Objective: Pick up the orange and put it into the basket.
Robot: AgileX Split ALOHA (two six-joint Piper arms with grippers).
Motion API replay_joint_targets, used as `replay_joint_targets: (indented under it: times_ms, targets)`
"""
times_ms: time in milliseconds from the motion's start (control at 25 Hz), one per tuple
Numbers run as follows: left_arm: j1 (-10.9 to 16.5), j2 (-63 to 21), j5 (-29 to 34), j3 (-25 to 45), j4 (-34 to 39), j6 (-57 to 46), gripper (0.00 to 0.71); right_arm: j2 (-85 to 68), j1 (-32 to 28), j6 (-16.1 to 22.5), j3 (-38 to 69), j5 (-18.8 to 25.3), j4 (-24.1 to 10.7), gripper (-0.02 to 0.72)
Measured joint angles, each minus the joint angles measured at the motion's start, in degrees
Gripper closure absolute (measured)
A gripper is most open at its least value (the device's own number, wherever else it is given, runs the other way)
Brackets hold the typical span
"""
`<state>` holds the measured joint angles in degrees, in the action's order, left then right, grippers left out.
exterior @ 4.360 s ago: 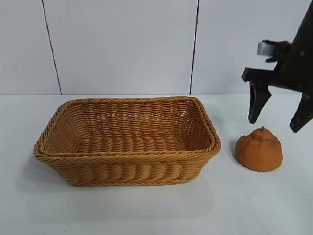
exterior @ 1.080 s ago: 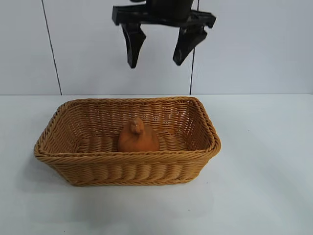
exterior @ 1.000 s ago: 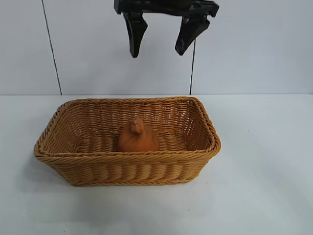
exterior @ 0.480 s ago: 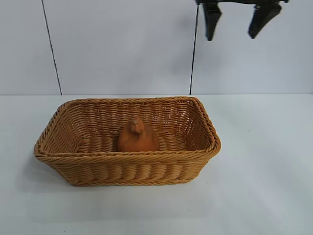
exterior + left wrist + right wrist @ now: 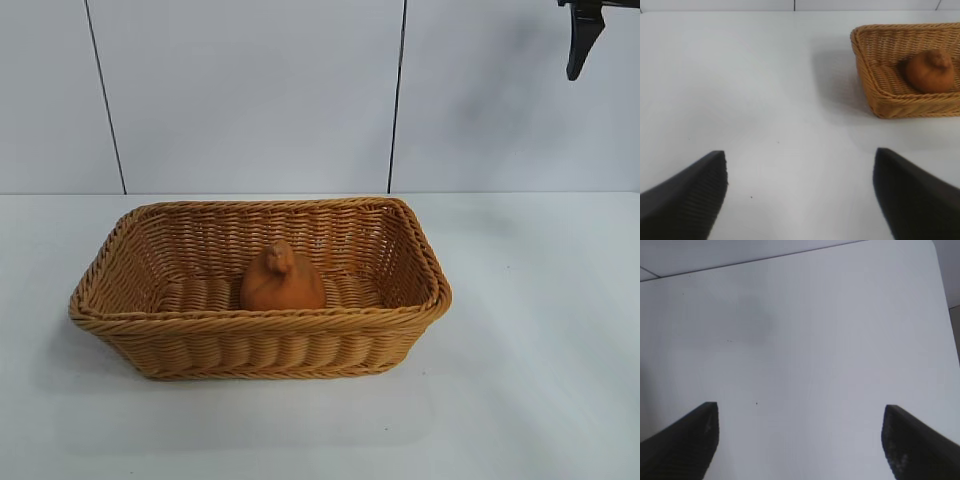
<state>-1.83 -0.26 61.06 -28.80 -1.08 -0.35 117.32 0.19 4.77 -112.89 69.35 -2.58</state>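
Note:
The orange (image 5: 282, 280) lies inside the wicker basket (image 5: 260, 322), near the middle of its floor, knobbed top up. Both also show in the left wrist view: the orange (image 5: 930, 71) in the basket (image 5: 875, 85). My right gripper (image 5: 800, 412) is open and empty, high above the table's right side; in the exterior view only one of its fingers (image 5: 581, 35) shows at the top right corner. My left gripper (image 5: 800, 160) is open and empty over bare table, well away from the basket, and is out of the exterior view.
The white table (image 5: 530, 380) stretches around the basket. A pale panelled wall (image 5: 250, 90) stands behind. The right wrist view shows the table's far edge and corner (image 5: 935, 250).
The orange went from the table right of the basket into it. Over the last second my open right gripper has risen and moved right, from above the basket to the top right corner.

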Motion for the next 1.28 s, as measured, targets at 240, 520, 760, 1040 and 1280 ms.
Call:
replay_joint_targets:
  times_ms: [240,520,760,1040,1280]
  targets:
    - [0.0,0.0,0.0,0.0,0.0,0.0,0.137,-7.9,1.2,-1.4,16.9,0.0,0.9,0.094]
    - [0.0,0.0,0.0,0.0,0.0,0.0,0.137,-27.4,3.1,-3.6,40.9,0.5,3.3,0.094]
    - [0.0,0.0,0.0,0.0,0.0,0.0,0.137,-48.7,5.0,-3.8,56.1,0.5,5.4,0.094]
    - [0.0,0.0,0.0,0.0,0.0,0.0,0.137,-74.7,5.0,-3.8,69.4,-1.7,5.3,0.094]
    - [0.0,0.0,0.0,0.0,0.0,0.0,0.137,-95.2,5.0,-3.8,80.5,-8.2,5.1,0.094]
